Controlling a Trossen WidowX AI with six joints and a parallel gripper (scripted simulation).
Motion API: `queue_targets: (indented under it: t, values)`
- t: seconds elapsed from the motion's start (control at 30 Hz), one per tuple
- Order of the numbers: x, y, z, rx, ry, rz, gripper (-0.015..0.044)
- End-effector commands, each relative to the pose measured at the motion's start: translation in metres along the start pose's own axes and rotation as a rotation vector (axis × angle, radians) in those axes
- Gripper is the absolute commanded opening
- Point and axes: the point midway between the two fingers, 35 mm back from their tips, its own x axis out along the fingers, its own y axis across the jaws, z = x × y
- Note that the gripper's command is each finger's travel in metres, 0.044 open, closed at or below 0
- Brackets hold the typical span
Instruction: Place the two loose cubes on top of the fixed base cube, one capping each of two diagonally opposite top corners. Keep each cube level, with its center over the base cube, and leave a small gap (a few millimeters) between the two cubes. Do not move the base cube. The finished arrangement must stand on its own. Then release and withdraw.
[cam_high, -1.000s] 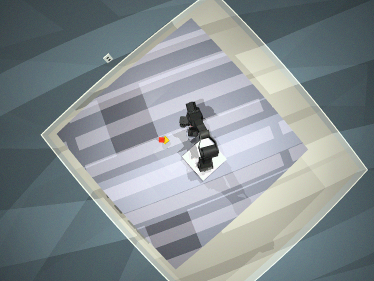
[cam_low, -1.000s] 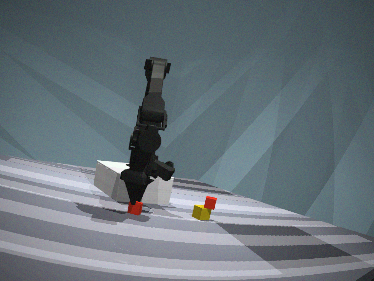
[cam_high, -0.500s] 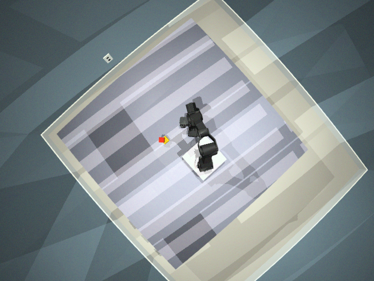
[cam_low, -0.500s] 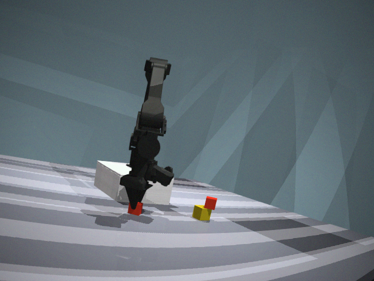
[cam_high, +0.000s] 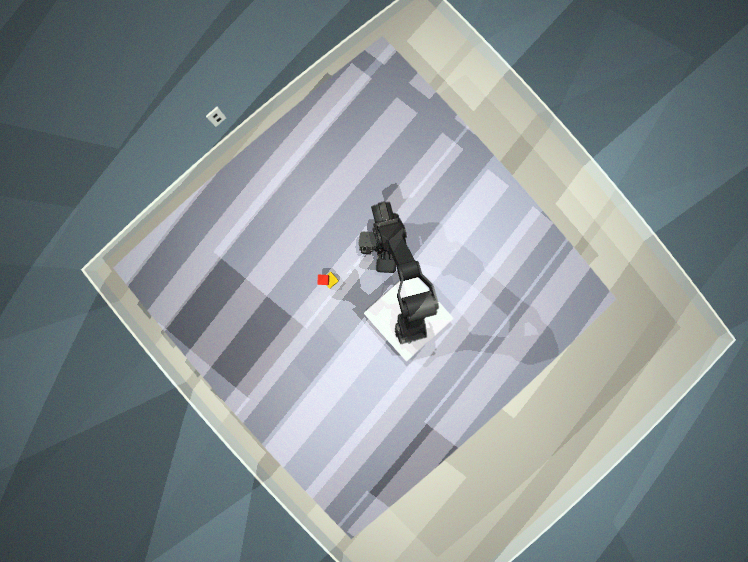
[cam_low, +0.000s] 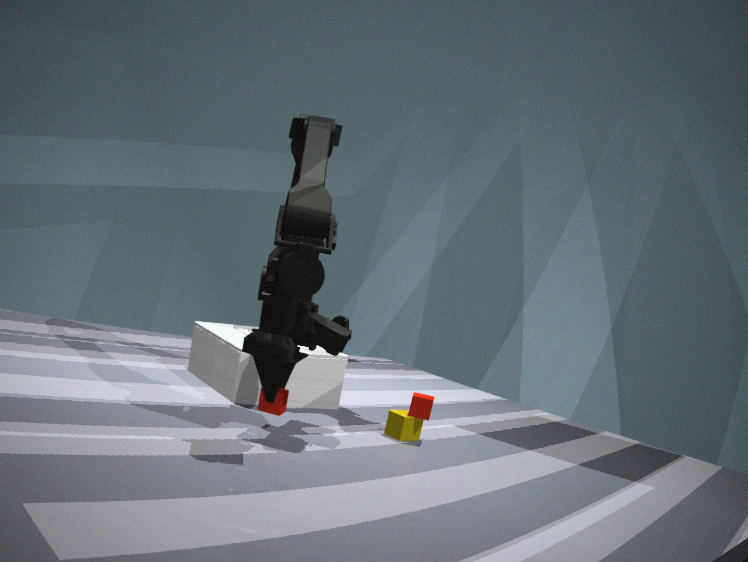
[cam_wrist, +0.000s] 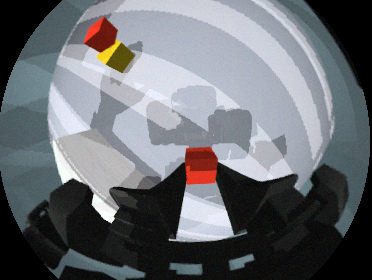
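Note:
The yellow base cube (cam_high: 333, 279) (cam_low: 403, 426) (cam_wrist: 119, 57) sits on the table. One red cube (cam_high: 322, 279) (cam_low: 422, 406) (cam_wrist: 101, 35) rests level on one top corner and overhangs it. Part of the yellow top is bare. My gripper (cam_low: 273, 396) (cam_wrist: 199, 165) is shut on the other red cube (cam_low: 279, 405) (cam_wrist: 201, 175). It holds this cube a little above the table, well to the side of the base cube and in front of the white block. The arm hides the gripper and held cube in the top view.
The arm stands on a white block (cam_high: 377, 312) (cam_low: 211, 366), which shows in the wrist view (cam_wrist: 102, 205) at the lower left. A striped mat (cam_high: 284, 386) covers the table inside a pale border (cam_high: 544, 447). Arm shadows fall below the gripper.

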Motion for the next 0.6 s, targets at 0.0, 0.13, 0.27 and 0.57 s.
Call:
queue_targets:
  t: [0.0,0.13,0.27,0.57]
  values:
    - [-0.014,-0.003,0.001,-0.004,-0.005,-0.006,0.0105]
    - [-0.027,-0.003,0.002,-0.004,-0.005,-0.006,0.0105]
    - [-0.039,-0.003,0.001,-0.004,-0.005,-0.006,0.0105]
    - [-0.067,0.0,0.001,-0.004,-0.005,-0.006,0.0105]
